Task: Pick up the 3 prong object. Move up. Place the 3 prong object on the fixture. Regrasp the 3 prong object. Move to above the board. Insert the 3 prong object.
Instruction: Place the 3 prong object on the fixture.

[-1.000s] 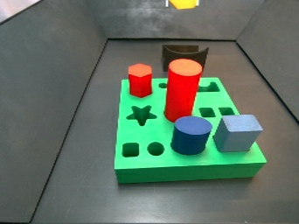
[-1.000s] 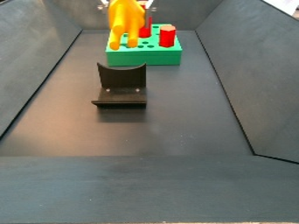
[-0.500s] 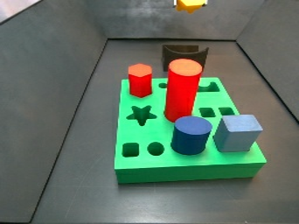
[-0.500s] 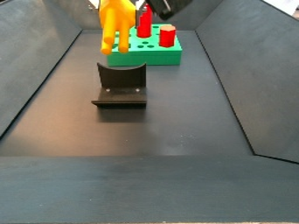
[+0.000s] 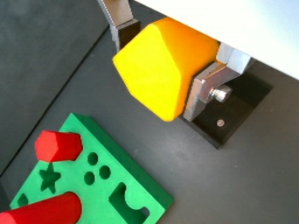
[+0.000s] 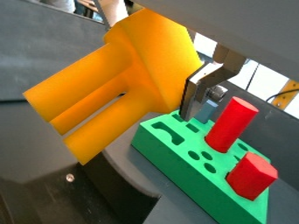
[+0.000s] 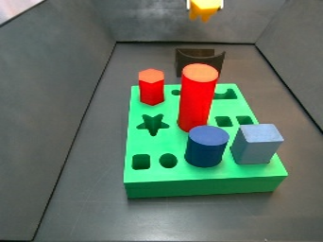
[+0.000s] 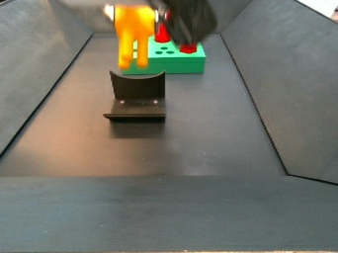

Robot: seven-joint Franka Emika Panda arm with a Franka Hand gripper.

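Gripper [image 5: 170, 66] raised in the air, clamped on the 3 prong object [image 5: 163, 66], with one silver finger [image 5: 208, 87] flat against a side of the yellow-orange body and the other finger [image 5: 115, 19] on the opposite side. In a wrist view, prongs [image 6: 87, 109] stretching away from the jaws, pointing down toward the dark floor, clear of any surface. Seen in a side view as a yellow-orange piece [image 8: 132, 38] hanging with prongs downward, above and just behind the fixture [image 8: 136, 97], not touching it; blurred dark bulk of the arm [image 8: 192, 20] beside it near the upper edge of the picture. In a side view only a small yellow scrap [image 7: 202, 9] at the upper edge, above the fixture [image 7: 195, 57] that stands on the floor past the far edge of the board [image 7: 202, 175]. Board lying flat, bearing a red hexagonal peg [image 7: 151, 85] near its far left corner, a tall red cylinder [image 7: 197, 96] near the middle, a blue cylinder [image 7: 206, 146] and a grey-blue cube [image 7: 258, 145] toward the near right corner. Star cutout [image 7: 153, 124] open near the left edge. In both wrist views, board below the gripper, off to one side, with red pegs [image 6: 233, 125] upright on it.
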